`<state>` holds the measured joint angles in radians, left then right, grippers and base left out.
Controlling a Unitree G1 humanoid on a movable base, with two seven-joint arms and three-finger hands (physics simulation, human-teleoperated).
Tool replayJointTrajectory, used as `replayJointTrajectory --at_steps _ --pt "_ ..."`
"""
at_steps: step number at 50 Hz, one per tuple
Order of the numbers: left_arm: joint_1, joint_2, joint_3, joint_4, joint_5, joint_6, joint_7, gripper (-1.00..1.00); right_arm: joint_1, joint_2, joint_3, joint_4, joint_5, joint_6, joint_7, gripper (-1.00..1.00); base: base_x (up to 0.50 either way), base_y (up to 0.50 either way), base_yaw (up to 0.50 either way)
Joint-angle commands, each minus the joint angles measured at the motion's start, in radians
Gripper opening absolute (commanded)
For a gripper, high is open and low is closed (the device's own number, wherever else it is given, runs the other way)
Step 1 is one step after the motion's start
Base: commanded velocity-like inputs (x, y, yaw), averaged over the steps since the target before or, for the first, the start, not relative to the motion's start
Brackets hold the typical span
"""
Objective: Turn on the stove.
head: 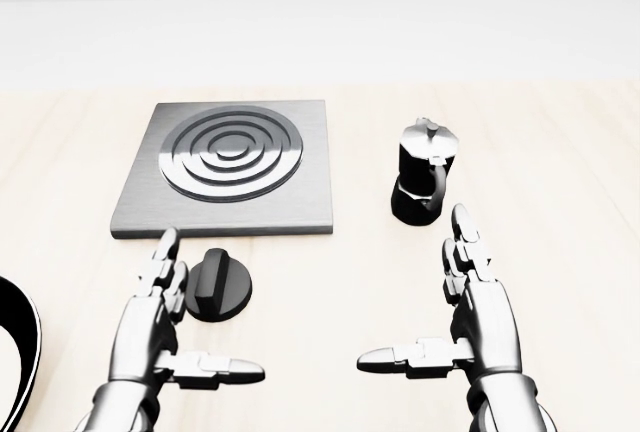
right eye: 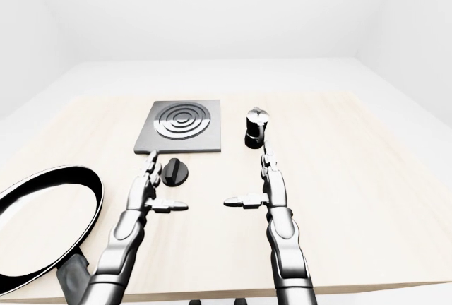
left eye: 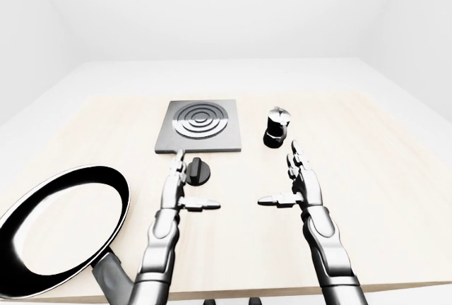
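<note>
A grey square stove plate (head: 228, 170) with ring burner lies on the wooden table, upper left in the head view. Its black round knob (head: 219, 286) sits on the table just below the plate. My left hand (head: 185, 322) is open, fingers stretched beside the knob's left edge, thumb pointing right below it; I cannot tell if it touches. My right hand (head: 440, 302) is open and empty, to the right of the knob, thumb pointing left.
A black moka pot (head: 424, 171) stands right of the stove, just above my right hand. A large black frying pan (left eye: 60, 227) lies at the lower left, handle toward the table's near edge. The wooden table (left eye: 395, 178) extends to the right.
</note>
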<state>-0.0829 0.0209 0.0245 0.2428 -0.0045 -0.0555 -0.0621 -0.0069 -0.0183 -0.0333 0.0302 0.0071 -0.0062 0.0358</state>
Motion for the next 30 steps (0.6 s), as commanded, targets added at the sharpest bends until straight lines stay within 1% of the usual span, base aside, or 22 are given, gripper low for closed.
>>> replayJointTrajectory --at_steps 1,6,8,10,12,13,18,20,21,24,27,29,30 --pt "0.000 -0.002 -0.004 0.012 0.005 -0.001 -0.001 1.00 0.000 0.000 0.000 0.003 -0.001 -0.004 0.000 1.00 0.00 0.00 0.00" --pt "-0.004 -0.003 -0.005 0.033 0.007 -0.009 -0.001 1.00 0.001 0.000 0.000 0.001 0.000 -0.001 0.000 1.00 0.00 0.00 0.00" --pt "-0.002 -0.003 -0.006 0.029 0.007 -0.006 -0.001 1.00 0.001 0.000 0.000 -0.001 0.000 0.001 0.001 1.00 0.00 0.00 0.00" --pt "-0.003 -0.004 -0.007 0.037 0.008 -0.010 -0.001 1.00 0.000 0.000 0.000 0.004 0.000 -0.004 0.001 1.00 0.00 0.00 0.00" --pt "-0.005 -0.004 -0.007 0.044 0.009 -0.014 -0.001 1.00 0.002 0.000 0.001 -0.004 0.000 0.002 0.000 1.00 0.00 0.00 0.00" --pt "-0.016 -0.004 -0.009 0.083 0.014 -0.025 -0.001 1.00 -0.004 0.000 -0.001 0.010 0.000 -0.005 0.000 1.00 0.00 0.00 0.00" --pt "-0.017 -0.005 -0.010 0.089 0.015 -0.028 -0.002 1.00 -0.002 0.000 0.000 0.006 0.000 -0.003 0.000 1.00 0.00 0.00 0.00" --pt "-0.020 -0.004 -0.009 0.096 0.016 -0.031 -0.002 1.00 -0.003 0.000 0.000 0.011 0.000 -0.007 0.000 1.00 0.00 0.00 0.00" --pt "-0.019 -0.004 -0.009 0.092 0.015 -0.030 -0.002 1.00 -0.004 0.000 -0.001 0.014 0.000 -0.009 0.000 1.00 0.00 0.00 0.00" --pt "-0.016 -0.005 -0.011 0.089 0.017 -0.027 -0.002 1.00 -0.002 0.000 0.000 0.001 0.000 0.001 0.000 1.00 0.00 0.00 0.00" --pt "-0.012 -0.007 -0.015 0.080 0.019 -0.021 -0.003 1.00 -0.002 0.000 0.000 0.009 0.000 -0.007 0.000 1.00 0.00 0.00 0.00" --pt "-0.011 -0.007 -0.016 0.081 0.021 -0.022 -0.004 1.00 -0.001 0.000 0.000 -0.002 0.001 0.004 0.000 1.00 0.00 0.00 0.00" --pt "-0.010 -0.007 -0.016 0.079 0.021 -0.021 -0.005 1.00 0.000 0.000 0.000 0.000 0.001 0.001 0.000 1.00 0.00 0.00 0.00"
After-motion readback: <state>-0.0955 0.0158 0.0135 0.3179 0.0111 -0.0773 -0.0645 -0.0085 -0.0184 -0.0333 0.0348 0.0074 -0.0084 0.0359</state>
